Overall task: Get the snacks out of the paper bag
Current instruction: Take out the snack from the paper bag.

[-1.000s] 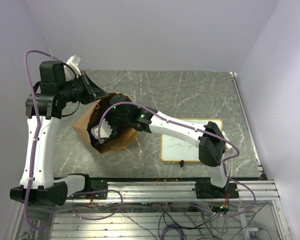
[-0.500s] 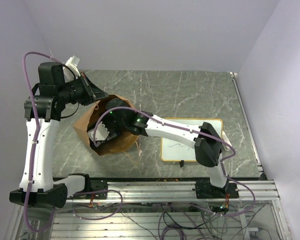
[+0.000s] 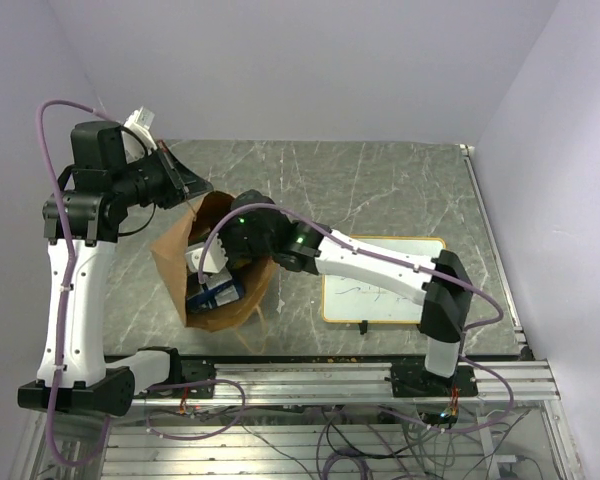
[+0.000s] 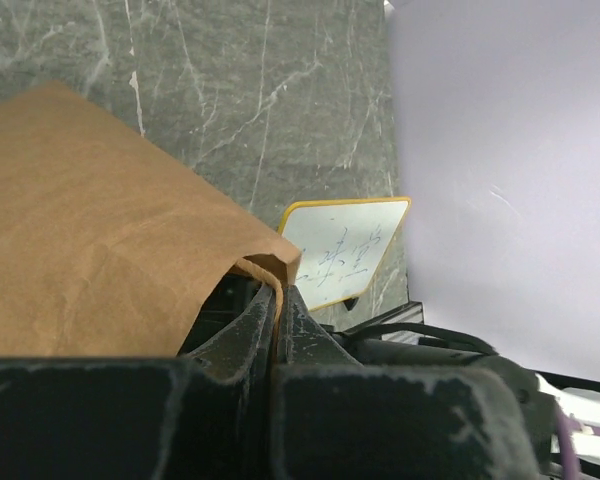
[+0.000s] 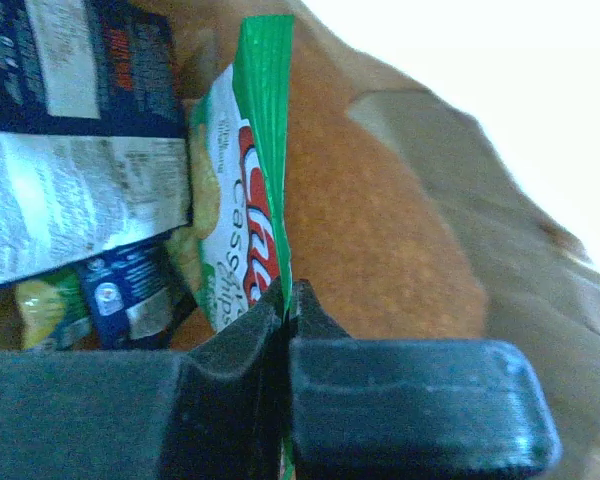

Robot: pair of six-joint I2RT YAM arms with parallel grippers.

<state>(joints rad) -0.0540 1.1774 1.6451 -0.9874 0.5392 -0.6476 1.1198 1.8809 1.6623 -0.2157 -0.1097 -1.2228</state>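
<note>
The left hand (image 4: 277, 300) clamps the rim of the paper bag (image 4: 90, 220) on the desk (image 3: 380, 185). Inside it, the right hand (image 5: 286, 298) is pinched tight on a green chips packet (image 5: 242, 170) at its edge, beside dark blue packets (image 5: 75, 60).

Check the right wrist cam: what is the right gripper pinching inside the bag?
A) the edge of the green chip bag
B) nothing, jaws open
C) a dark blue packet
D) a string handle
A: in the right wrist view the right gripper is shut on the thin sealed edge of the green chip bag, with the brown inner wall of the paper bag behind it.
</note>
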